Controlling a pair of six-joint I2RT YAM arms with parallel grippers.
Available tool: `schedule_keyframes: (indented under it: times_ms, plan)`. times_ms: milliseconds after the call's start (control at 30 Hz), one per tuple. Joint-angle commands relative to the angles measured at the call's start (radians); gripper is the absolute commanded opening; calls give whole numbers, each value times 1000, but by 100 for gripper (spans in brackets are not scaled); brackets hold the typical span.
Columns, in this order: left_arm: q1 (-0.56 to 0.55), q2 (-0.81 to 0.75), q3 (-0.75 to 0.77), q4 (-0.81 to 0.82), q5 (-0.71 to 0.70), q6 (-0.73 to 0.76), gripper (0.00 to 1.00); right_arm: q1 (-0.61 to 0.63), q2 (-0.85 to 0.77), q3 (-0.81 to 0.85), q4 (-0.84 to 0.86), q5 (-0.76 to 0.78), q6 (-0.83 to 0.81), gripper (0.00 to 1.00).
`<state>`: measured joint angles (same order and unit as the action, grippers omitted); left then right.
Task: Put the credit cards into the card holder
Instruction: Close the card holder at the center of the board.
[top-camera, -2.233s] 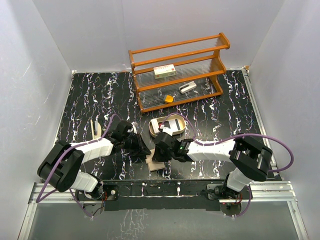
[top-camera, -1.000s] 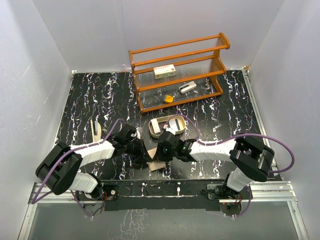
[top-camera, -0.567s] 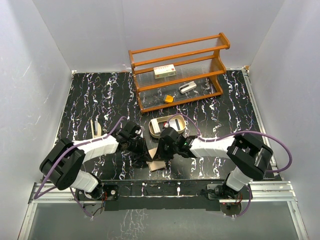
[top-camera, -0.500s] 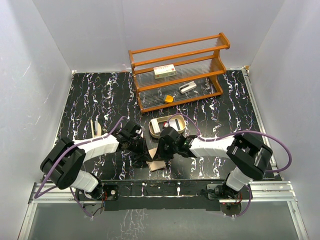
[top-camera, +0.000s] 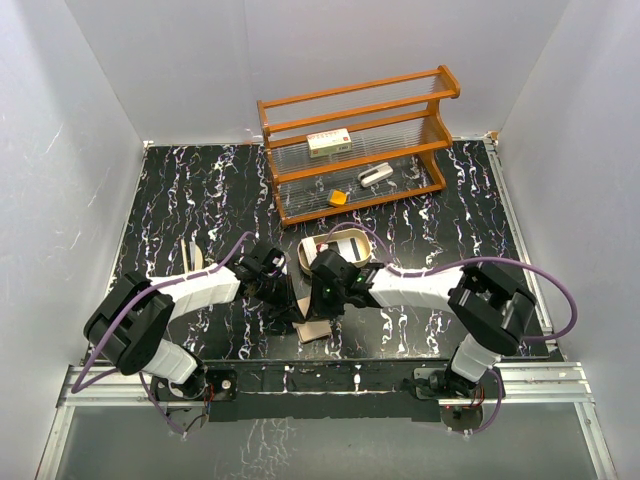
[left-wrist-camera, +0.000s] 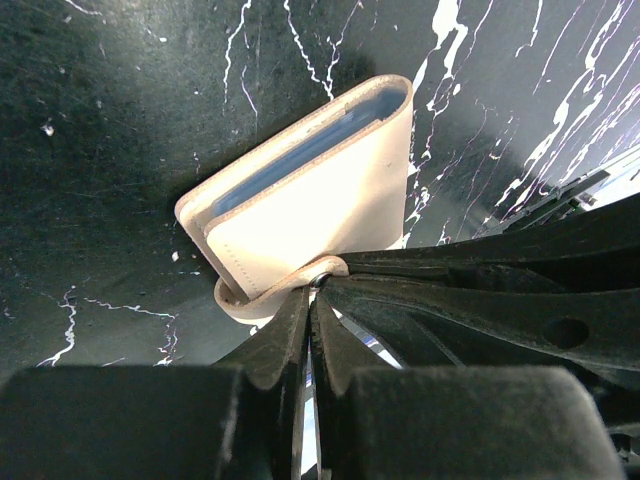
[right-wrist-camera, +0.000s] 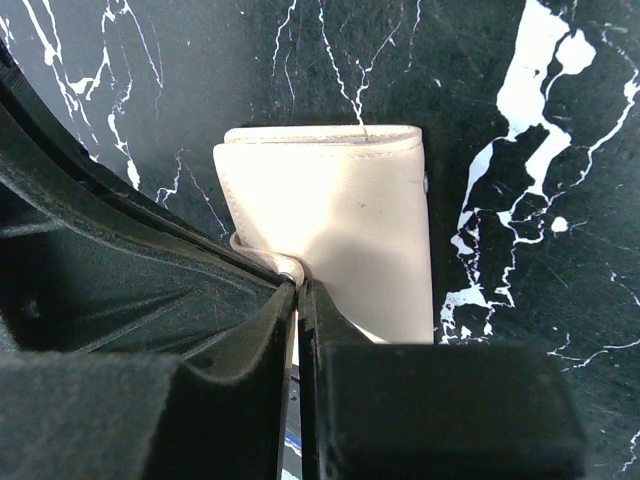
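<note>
The black marbled table (top-camera: 180, 190) carries a wooden rack (top-camera: 355, 105) along its far edge and an oval tray (top-camera: 345, 243) mid-table, partly under the right arm (top-camera: 410, 288). The card holder (left-wrist-camera: 320, 200) lies folded at the middle of the near edge, with both grippers at its flap. The left gripper (left-wrist-camera: 312, 290) pinches the flap's tab, while the right gripper (right-wrist-camera: 297, 288) is all but closed, its tips at the same tab. The wrists have drawn closer together than a second ago.
</note>
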<state>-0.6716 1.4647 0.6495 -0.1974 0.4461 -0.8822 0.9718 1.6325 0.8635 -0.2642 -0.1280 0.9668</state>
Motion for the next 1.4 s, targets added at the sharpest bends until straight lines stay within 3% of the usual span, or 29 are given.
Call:
schedule_keyframes:
  times_ms: [0,567,700,933,1367]
  plan:
    - [-5,19,8,-15,-60,-1,2,-1,68,-7,-263,170,-89,8]
    - [-5,19,3,-6,-66,-16,2,30,28,101,-292,201,-101,14]
    - [-5,22,-3,-4,-66,-20,2,31,18,126,-293,210,-108,19]
    - [-5,23,-4,-8,-70,-21,2,31,36,132,-273,200,-109,12]
    - [-5,0,-16,60,-50,-56,0,43,43,109,-197,152,-108,13]
